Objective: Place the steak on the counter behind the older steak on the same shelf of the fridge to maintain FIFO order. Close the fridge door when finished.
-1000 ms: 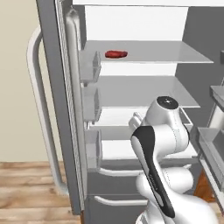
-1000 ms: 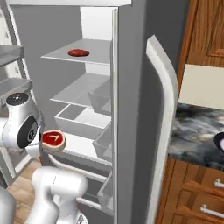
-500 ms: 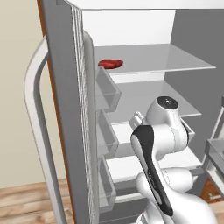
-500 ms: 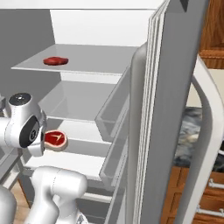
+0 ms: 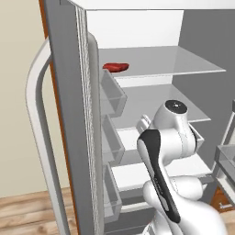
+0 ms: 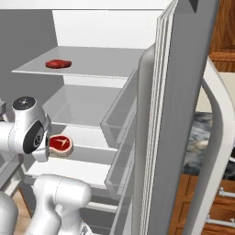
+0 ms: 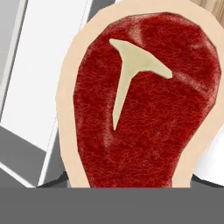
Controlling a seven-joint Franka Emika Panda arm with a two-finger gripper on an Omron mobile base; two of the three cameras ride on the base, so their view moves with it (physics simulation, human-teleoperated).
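- The gripper (image 6: 54, 146) is clamped, fingers wide apart, on the tan-rimmed steak (image 6: 60, 143), which sits at the end of the hand, off any surface; in the hand view the steak (image 7: 142, 98) shows its red face and pale T-shaped bone square to the camera.
- Taking the older steak (image 6: 58, 64) as the landmark: the held steak hangs well below it and nearer the open front of the fridge (image 5: 137, 27), at about the height of the lower panels.
- The older steak (image 5: 115, 67) lies near the front edge of the top shelf (image 6: 98, 62), towards the hinge side by the left fridge door (image 5: 69, 114); bare shelf stretches behind it to the white back wall.
- So the coming move, as I judge it, goes up and inwards: the steak must rise past the shelf's front edge, pass over or beside the older steak, and land behind it.
- Risk: nudging the older steak on the way in.
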